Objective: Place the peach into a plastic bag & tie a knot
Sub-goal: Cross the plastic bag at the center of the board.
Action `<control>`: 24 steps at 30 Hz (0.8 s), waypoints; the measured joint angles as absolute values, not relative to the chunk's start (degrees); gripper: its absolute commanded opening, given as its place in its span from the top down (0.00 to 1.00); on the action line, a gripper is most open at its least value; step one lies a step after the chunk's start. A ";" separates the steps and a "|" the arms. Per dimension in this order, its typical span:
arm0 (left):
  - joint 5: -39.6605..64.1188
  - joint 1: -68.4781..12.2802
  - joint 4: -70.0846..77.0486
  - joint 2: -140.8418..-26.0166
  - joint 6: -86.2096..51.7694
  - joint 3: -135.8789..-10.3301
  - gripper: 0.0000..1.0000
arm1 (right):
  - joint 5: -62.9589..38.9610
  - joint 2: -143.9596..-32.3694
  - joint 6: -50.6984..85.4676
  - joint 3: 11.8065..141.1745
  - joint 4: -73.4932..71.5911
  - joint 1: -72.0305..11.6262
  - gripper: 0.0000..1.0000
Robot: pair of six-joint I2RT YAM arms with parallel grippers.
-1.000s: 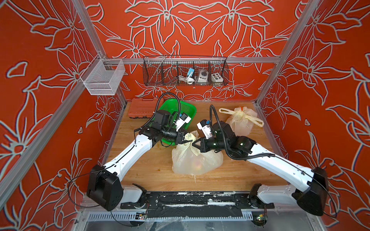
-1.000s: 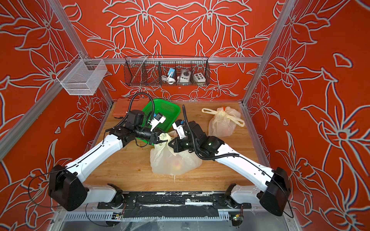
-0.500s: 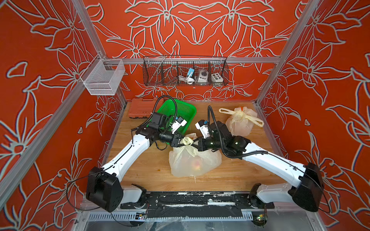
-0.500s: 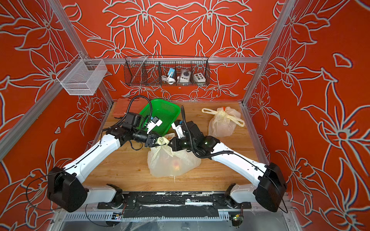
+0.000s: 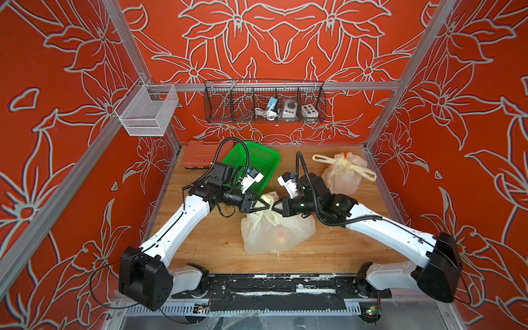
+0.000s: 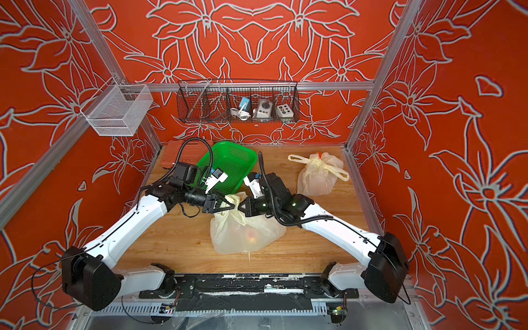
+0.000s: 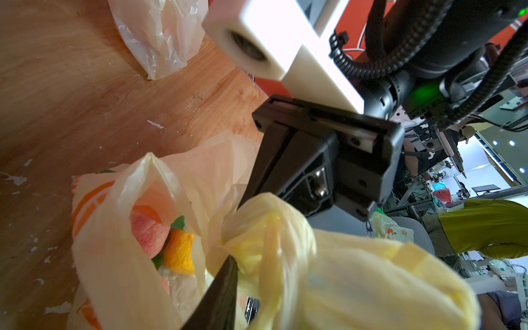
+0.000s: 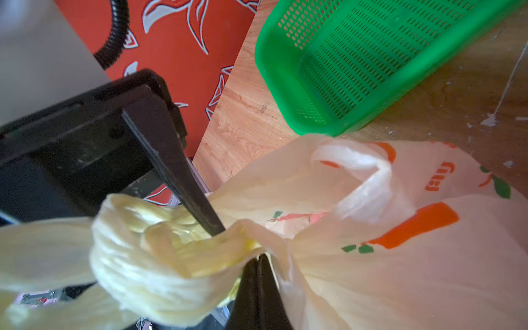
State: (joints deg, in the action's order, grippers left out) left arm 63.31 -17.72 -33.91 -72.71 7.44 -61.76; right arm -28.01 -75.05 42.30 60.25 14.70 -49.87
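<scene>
Plastic bag [image 5: 288,228], peach [image 5: 281,236] inside, knot [image 8: 160,257] at right claw [image 5: 276,206]

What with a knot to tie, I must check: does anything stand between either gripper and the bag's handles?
Nothing visible. The right gripper is shut on the twisted handles, and the left gripper has a finger in the same twist; whether it grips cannot be told.

Top views high, looking down, wrist views close, all sharing plastic bag [image 5: 274,234]
</scene>
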 measured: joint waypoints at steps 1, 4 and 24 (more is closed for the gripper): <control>63.37 -17.80 -33.54 -72.71 7.25 -61.71 0.70 | -28.08 -75.05 42.37 60.45 15.25 -50.09 1.00; 63.59 -18.13 -32.49 -72.77 6.09 -61.54 0.92 | -28.21 -74.94 42.37 62.22 18.17 -50.81 1.00; 60.97 -18.48 -31.92 -74.26 2.92 -61.80 0.82 | -25.06 -81.91 43.97 63.16 14.02 -52.23 1.00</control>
State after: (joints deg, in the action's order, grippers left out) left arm 60.97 -18.48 -31.92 -74.26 2.92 -61.80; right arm -25.06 -81.91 43.97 63.16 14.02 -52.23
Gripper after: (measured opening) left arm 0.155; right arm 0.050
